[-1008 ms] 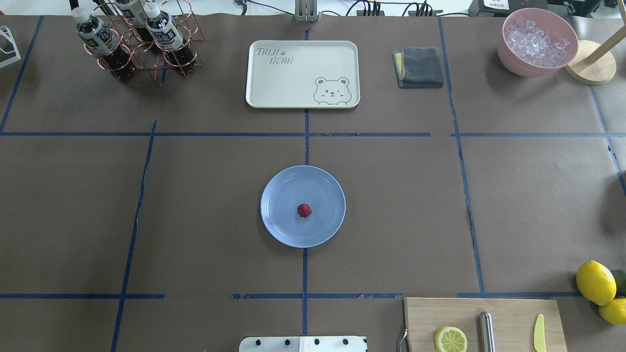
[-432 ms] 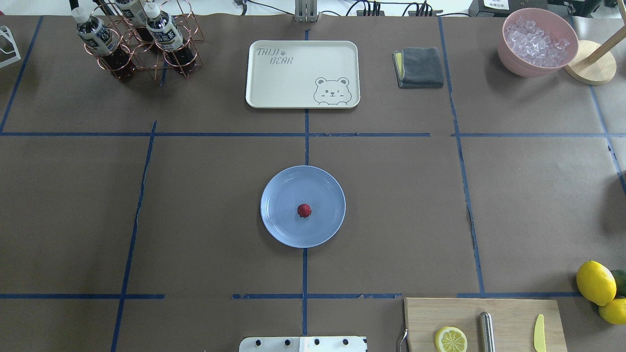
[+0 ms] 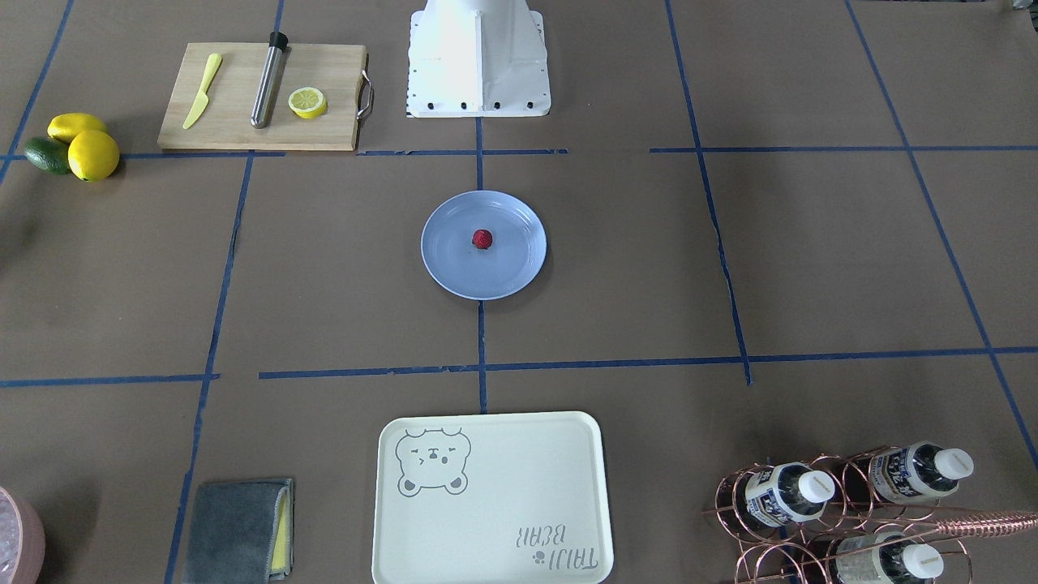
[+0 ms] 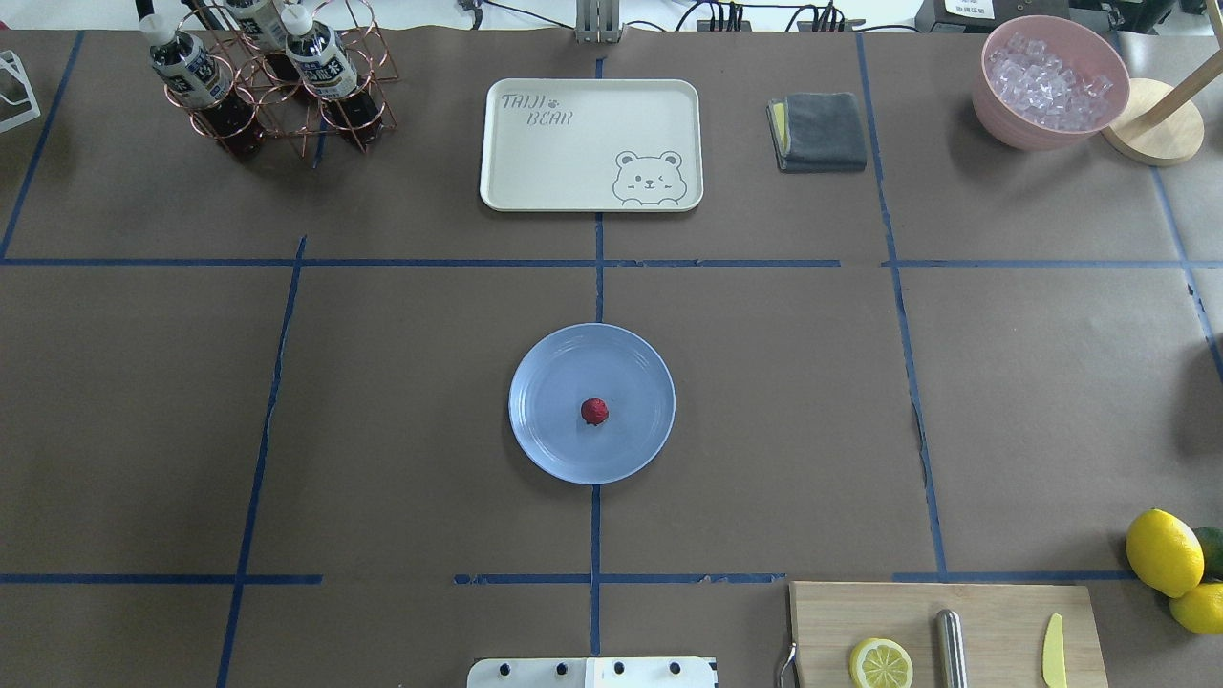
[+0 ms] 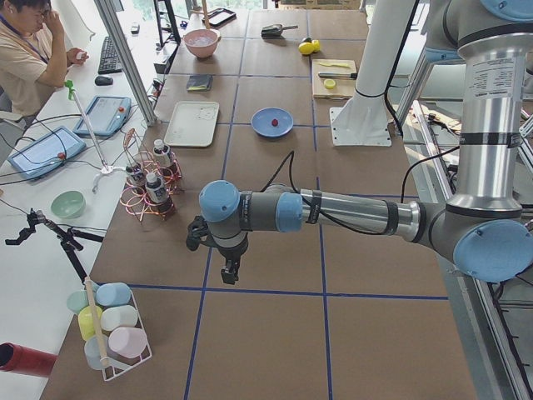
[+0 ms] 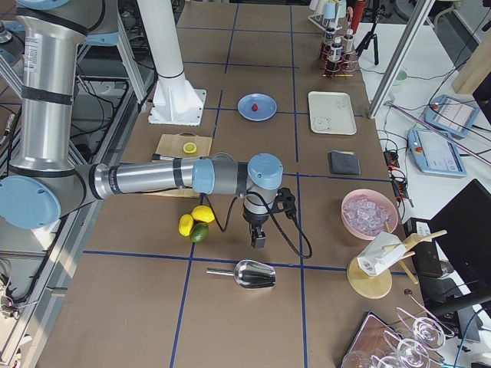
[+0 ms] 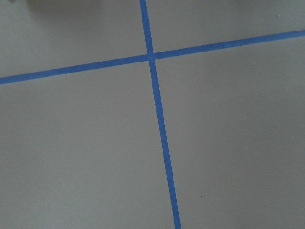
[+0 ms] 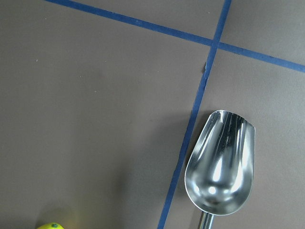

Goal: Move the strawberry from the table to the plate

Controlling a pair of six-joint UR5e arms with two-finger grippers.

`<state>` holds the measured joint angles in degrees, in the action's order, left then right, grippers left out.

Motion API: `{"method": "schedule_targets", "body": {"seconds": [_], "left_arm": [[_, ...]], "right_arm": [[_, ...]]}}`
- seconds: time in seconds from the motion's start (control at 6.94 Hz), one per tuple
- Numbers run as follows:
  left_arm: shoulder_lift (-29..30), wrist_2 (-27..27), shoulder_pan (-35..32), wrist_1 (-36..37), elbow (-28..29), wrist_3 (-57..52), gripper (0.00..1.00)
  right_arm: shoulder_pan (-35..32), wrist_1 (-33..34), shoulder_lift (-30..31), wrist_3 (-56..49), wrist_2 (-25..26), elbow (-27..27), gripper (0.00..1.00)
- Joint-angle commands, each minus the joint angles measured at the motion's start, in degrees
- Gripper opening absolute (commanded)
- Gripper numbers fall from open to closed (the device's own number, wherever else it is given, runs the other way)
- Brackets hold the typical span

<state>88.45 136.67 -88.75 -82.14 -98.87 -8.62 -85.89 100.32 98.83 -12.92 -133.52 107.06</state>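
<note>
Dark-red strawberry [image 4: 594,411] on light-blue plate [image 4: 549,382]; brown table [image 4: 411,401] gridded with blue tape.

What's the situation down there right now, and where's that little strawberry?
Left gripper and right gripper hang at opposite ends of the table, open or shut unclear. Strawberry rests on the plate. Bear tray stands apart from it.

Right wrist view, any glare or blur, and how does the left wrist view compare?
Right wrist view: sharp, with bright glare spots on the metal scoop. Left wrist view: softer and washed out, the table looks pale grey, no glare.
</note>
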Motion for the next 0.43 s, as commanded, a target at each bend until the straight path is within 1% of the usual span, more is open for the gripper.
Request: {"method": "schedule_targets", "body": {"seconds": [0.0,0.29], "left_arm": [[0.0,0.3,0.0,0.2,0.7,-0.1,1.00],[-0.1,0.3,0.0,0.0,1.7,-0.2,1.00]], "right_arm": [[0.0,0.0,0.0,0.0,-0.2,-0.6,1.00],[0.0,0.0,-0.4,0.0,0.1,-1.1,1.00]]}}
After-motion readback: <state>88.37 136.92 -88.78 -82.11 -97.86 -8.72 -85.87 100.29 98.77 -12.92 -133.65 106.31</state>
